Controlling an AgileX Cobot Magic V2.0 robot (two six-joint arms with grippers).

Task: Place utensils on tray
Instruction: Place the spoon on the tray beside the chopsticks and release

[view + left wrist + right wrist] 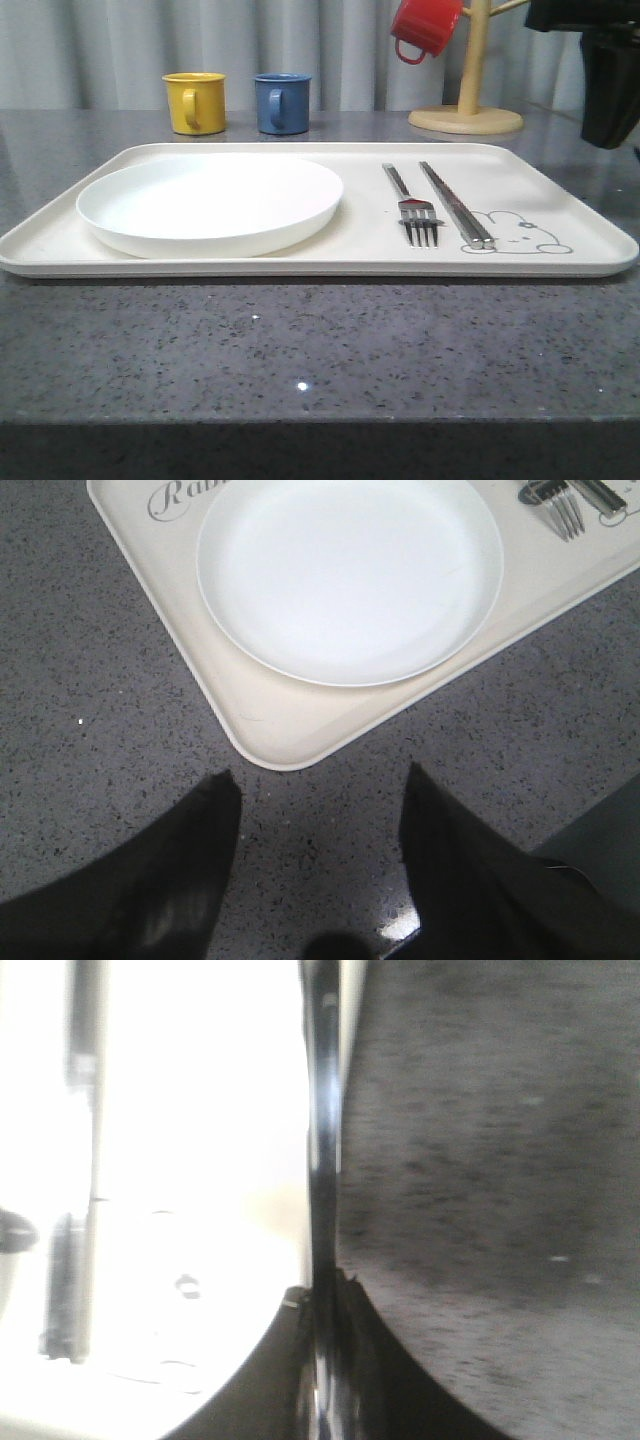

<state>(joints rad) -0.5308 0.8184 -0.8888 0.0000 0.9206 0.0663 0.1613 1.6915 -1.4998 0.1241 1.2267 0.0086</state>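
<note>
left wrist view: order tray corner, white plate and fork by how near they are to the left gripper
From the left gripper:
1. tray, rounded corner just ahead of the fingertips
2. white plate, on the tray behind that corner
3. fork, tines at the far edge, beyond the plate

White plate (212,205) at left. Yellow mug (195,102) and blue mug (282,103) side by side behind. Red mug (424,26) hanging on wooden stand (468,112), right. Grey speckled counter (300,350).

Shiny metal fork (415,208) and chopsticks (455,205), matt cream tray (560,200), glossy speckled stone counter (300,350).
</note>
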